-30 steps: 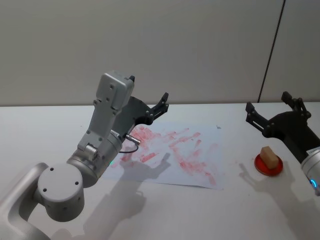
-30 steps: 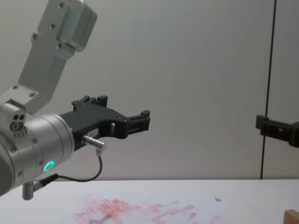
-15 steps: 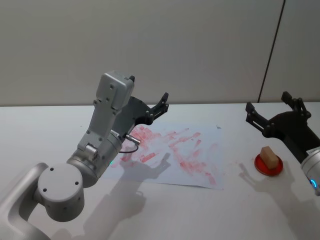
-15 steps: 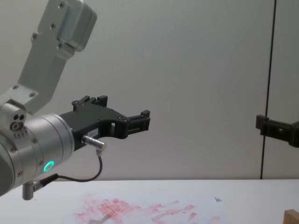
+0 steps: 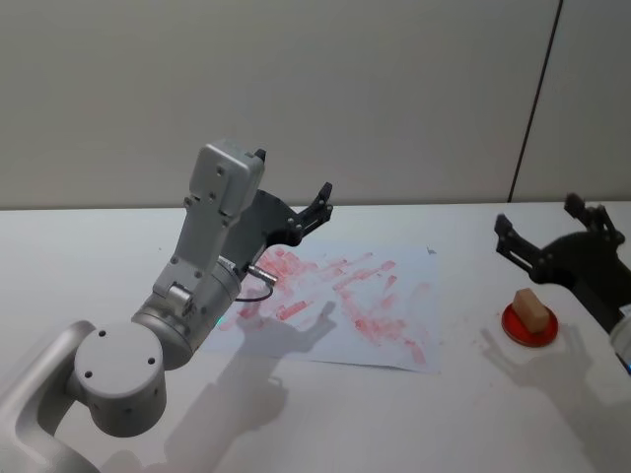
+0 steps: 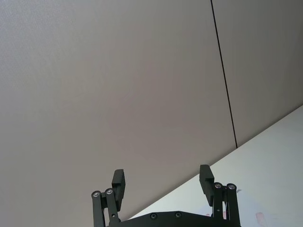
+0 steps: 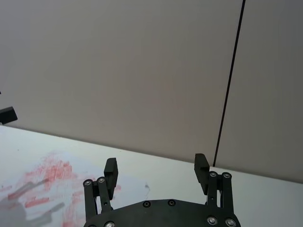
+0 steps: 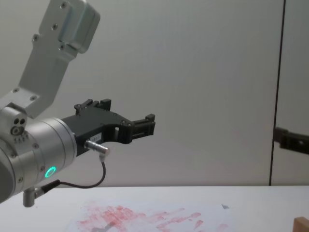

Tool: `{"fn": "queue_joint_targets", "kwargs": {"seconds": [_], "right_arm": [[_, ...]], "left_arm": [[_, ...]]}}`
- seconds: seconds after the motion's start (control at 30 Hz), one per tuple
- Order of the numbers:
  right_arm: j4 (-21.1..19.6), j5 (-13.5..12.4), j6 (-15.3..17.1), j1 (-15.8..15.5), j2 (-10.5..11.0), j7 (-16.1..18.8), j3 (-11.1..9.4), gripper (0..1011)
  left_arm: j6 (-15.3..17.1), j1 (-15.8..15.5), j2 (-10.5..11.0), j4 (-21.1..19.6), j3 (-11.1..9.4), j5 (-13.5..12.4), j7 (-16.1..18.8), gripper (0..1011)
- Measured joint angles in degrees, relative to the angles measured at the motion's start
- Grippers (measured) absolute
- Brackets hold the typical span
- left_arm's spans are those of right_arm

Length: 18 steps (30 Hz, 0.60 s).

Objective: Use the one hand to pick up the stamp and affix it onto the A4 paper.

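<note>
stamp [image 5: 530, 308] sits on round red pad [image 5: 515, 328], right of A4 paper [image 5: 394, 296], below right gripper [image 5: 540, 219], not touching | right gripper: 2 fingers spread wide, holding nothing, raised off table | left gripper [image 5: 293, 175]: raised over paper's far-left part, wide, empty

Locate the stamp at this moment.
In the head view, the stamp sits on a red pad on the robot's right, beside the A4 paper, near the right tool.

No text, brand or number can be read. A small white label [image 8: 96, 138] sits on the left gripper [image 5: 293, 172], just above its silver cable plug [image 8: 97, 148]; the print is too small to make out.
</note>
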<state>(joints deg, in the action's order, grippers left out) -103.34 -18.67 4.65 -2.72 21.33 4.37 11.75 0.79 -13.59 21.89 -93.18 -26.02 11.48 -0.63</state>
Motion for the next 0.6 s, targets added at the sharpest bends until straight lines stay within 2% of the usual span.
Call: {"fn": "queue_joint_targets", "kwargs": {"seconds": [0.43,0.6], "right_arm": [[-2.95,-3.85,5.79,-5.71,5.27,-1.12,-2.85,1001],[-2.68,-3.86,6.53,-6.62,6.2,-1.75,-3.43,1001]], "left_arm": [[0.0,0.0,0.0,0.0,0.0,0.0,0.0,1001],[0.0,0.0,0.0,0.0,0.0,0.0,0.0,1001]]}}
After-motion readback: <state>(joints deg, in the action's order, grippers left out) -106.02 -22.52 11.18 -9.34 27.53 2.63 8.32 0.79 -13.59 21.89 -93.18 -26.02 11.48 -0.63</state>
